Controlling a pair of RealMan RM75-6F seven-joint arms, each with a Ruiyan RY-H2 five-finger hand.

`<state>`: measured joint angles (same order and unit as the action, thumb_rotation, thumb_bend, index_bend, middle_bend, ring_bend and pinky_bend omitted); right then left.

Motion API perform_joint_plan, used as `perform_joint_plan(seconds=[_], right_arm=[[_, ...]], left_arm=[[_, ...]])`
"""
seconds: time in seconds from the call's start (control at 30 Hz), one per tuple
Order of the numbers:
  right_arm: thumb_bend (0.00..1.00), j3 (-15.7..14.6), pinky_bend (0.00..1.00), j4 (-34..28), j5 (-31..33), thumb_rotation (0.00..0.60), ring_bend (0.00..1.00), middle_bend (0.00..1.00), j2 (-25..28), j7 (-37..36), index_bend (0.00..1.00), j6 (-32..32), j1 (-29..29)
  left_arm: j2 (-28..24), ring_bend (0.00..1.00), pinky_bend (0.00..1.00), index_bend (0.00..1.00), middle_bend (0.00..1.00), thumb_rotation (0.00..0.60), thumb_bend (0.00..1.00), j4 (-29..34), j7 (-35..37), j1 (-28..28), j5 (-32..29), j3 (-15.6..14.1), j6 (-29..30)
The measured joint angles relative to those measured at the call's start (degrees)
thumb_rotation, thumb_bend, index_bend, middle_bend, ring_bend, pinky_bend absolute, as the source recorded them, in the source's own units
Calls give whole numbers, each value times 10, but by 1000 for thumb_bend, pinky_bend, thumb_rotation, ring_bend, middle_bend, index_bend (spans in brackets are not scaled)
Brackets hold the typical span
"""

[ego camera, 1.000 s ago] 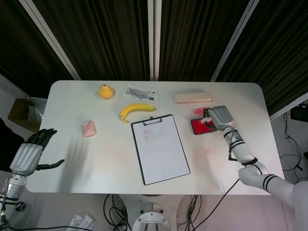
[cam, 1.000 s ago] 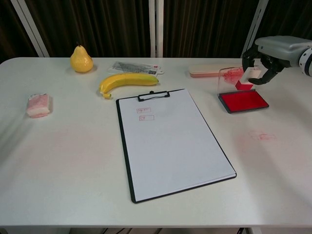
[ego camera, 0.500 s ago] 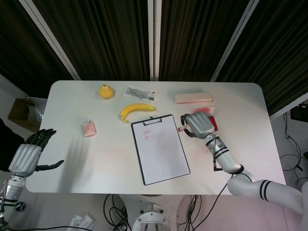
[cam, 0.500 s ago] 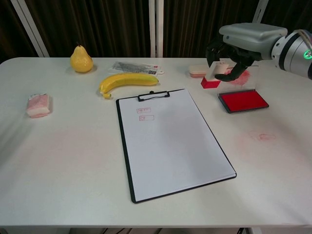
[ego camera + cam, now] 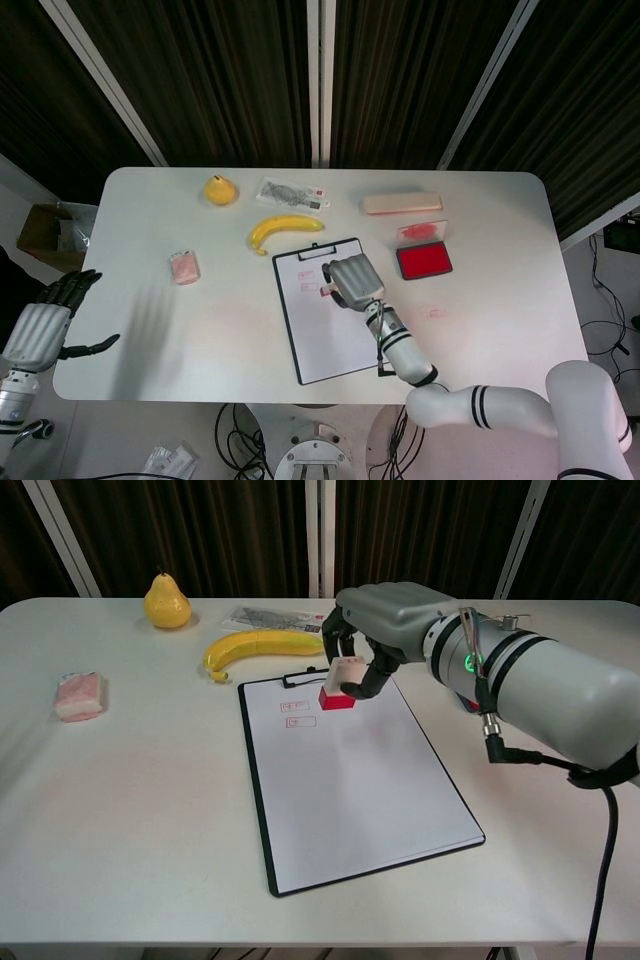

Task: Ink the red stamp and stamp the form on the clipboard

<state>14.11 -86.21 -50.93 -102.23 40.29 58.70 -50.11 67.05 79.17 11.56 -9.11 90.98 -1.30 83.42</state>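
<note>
Red stamp [image 5: 338, 692] gripped in right hand [image 5: 372, 640], held above form on clipboard [image 5: 355, 780]; left hand [image 5: 45, 320] empty, fingers spread.

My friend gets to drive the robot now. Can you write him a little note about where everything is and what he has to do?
Right robot hand: holds the red stamp above the top of the form on the clipboard, right of two small red marks already printed there.
Left robot hand: off the table's left edge, fingers apart, holding nothing.
Ink pad: open, right of the clipboard.
Done: stamp picked up and brought over the form. Whether it is inked cannot be seen from here.
Left: press the stamp onto the form, lift it, set it down.
</note>
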Motion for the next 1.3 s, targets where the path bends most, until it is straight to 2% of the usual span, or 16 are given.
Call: perform_joint_plan(seconds=[0.17, 0.47, 1.3], right_arm=[[379, 7, 959, 12, 44, 600, 801, 581, -48, 48, 672, 25, -20], [379, 19, 959, 60, 78, 600, 801, 583, -107, 95, 672, 54, -46], [380, 27, 959, 144, 83, 600, 801, 575, -165, 90, 674, 36, -58]], left_arm=[[2, 94, 185, 109, 92, 248, 105, -11, 12, 4, 1, -1, 4], [3, 94, 185, 109, 92, 249, 105, -27, 29, 9, -1, -1, 8], [5, 94, 185, 109, 92, 247, 105, -41, 40, 12, 0, 0, 8]])
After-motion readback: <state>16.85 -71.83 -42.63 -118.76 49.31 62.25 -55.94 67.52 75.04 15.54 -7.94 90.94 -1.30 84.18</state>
